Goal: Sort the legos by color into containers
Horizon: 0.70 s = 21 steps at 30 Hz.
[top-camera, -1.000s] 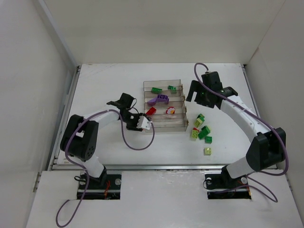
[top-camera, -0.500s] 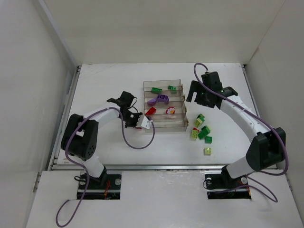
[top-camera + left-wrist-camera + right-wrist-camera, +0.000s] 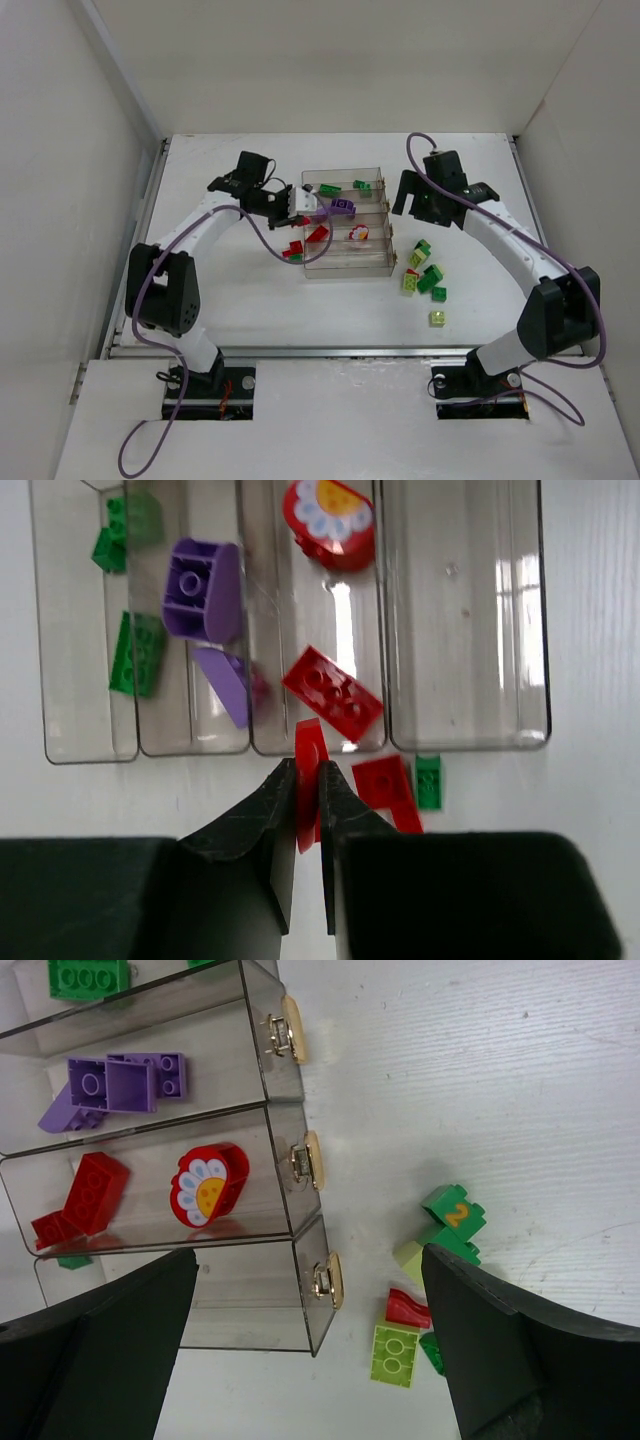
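While the left end effector (image 3: 308, 780) hung just off one short end of the clear, smoky plastic four-compartment tray (image 3: 460, 630), it was clenched on a thin red plastic brick (image 3: 309, 745). The brick was gripped edge-on between the two dark fingers, its long axis running out along them toward the tray's third compartment. Whether its tip touched the end wall could not be told. The compartments ran lengthwise left to right across the white bench (image 3: 350, 310), stacked from far to near. Small green bricks (image 3: 329, 189) sat in the farthest row and purple bricks (image 3: 342, 206) in the next. A red rectangular brick (image 3: 332, 692) lay slantwise in the third, with a round red flower-faced piece (image 3: 330, 520) further along it. On the bench just outside that end, a flat red plate (image 3: 388, 788) and a tiny green piece (image 3: 428, 780) lay side by side. The right end effector (image 3: 308, 1290) was released, its jaws spread wide and holding nothing, just past the tray's opposite end. Near it on the bench lay a loose cluster: a green brick marked with a yellow 2 (image 3: 455, 1215), a lime-yellow brick (image 3: 397, 1355) and a small red piece (image 3: 408, 1308).
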Available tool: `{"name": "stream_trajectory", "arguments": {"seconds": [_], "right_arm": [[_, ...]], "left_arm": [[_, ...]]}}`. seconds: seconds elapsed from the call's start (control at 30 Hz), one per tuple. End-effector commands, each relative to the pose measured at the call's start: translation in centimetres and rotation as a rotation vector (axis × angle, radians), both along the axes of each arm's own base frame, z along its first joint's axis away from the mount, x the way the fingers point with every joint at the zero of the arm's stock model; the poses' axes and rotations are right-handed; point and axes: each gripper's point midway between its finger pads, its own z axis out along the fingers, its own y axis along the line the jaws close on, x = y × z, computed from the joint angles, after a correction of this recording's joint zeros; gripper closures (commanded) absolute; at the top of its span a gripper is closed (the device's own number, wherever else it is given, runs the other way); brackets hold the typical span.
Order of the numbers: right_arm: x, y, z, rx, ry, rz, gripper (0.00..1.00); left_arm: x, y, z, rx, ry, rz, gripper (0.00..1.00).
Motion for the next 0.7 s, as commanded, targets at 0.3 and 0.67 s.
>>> {"name": "stream_trajectory", "arguments": {"seconds": [0.3, 0.67], "right_arm": [[1.6, 0.0, 0.7, -0.035, -0.056, 0.028, 0.0], [1.9, -0.3, 0.4, -0.048, -0.057, 0.032, 0.0]], "left_arm": [[3.0, -6.6, 1.1, -0.127, 0.004, 0.063, 0.71], [3.9, -3.7, 5.9, -0.201, -0.004, 0.204, 0.37]]}}
